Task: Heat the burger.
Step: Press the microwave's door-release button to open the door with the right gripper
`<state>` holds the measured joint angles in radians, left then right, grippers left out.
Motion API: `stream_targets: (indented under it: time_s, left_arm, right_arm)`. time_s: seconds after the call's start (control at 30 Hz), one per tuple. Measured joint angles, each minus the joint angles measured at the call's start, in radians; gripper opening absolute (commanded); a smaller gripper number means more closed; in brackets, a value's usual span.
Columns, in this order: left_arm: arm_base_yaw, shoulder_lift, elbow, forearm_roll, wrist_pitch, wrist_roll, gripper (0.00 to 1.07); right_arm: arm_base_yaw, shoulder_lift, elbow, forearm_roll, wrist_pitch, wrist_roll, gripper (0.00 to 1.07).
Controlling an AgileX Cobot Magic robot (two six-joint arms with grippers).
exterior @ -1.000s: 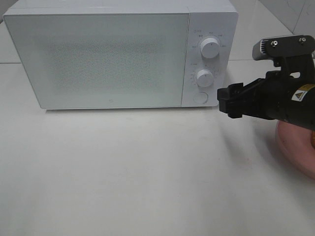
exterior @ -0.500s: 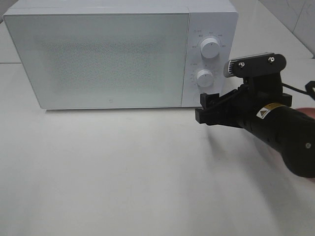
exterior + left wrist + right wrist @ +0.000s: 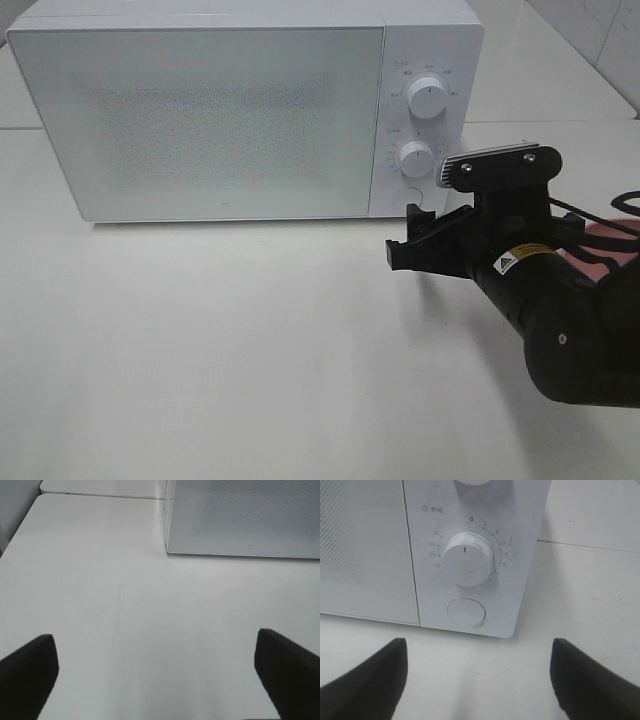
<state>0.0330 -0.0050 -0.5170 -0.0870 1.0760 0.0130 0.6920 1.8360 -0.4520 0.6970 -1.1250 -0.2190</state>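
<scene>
A white worktop (image 3: 200,350) is carrying a closed white microwave (image 3: 230,110); a pink plate (image 3: 620,236) is lying right of the microwave.

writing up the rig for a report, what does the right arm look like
The right arm is a bulky matte black shell with blocky black jaws. A small yellow warning label sits on its side, a black camera mount with a silver-grey top and two screws rides above, and a thin black cable runs behind it.

The microwave (image 3: 450,40) is smooth, probably plastic, its door (image 3: 200,120) finely speckled; the fingers (image 3: 365,680) matt black.
</scene>
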Motion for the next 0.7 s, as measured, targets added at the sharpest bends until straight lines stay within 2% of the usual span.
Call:
stream_targets:
  time_s: [0.23,0.4,0.53,0.57,0.63,0.67,0.7]
  left_arm:
    - [0.000,0.000,0.000,0.000,0.000,0.000,1.02]
    - [0.000,0.000,0.000,0.000,0.000,0.000,1.02]
    - [0.000,0.000,0.000,0.000,0.000,0.000,1.02]
    - [0.000,0.000,0.000,0.000,0.000,0.000,1.02]
    - [0.000,0.000,0.000,0.000,0.000,0.000,1.02]
    - [0.000,0.000,0.000,0.000,0.000,0.000,1.02]
    - [0.000,0.000,0.000,0.000,0.000,0.000,1.02]
  right_arm:
    - [0.001,0.000,0.000,0.000,-0.005,0.061,0.75]
    - [0.001,0.000,0.000,0.000,-0.006,0.230,0.69]
    - [0.001,0.000,0.000,0.001,-0.006,0.500,0.57]
    - [0.001,0.000,0.000,0.001,-0.006,0.500,0.57]
    - [0.002,0.000,0.000,0.001,-0.006,0.681,0.50]
    - [0.002,0.000,0.000,0.001,-0.006,0.681,0.50]
    - [0.002,0.000,0.000,0.001,-0.005,0.799,0.43]
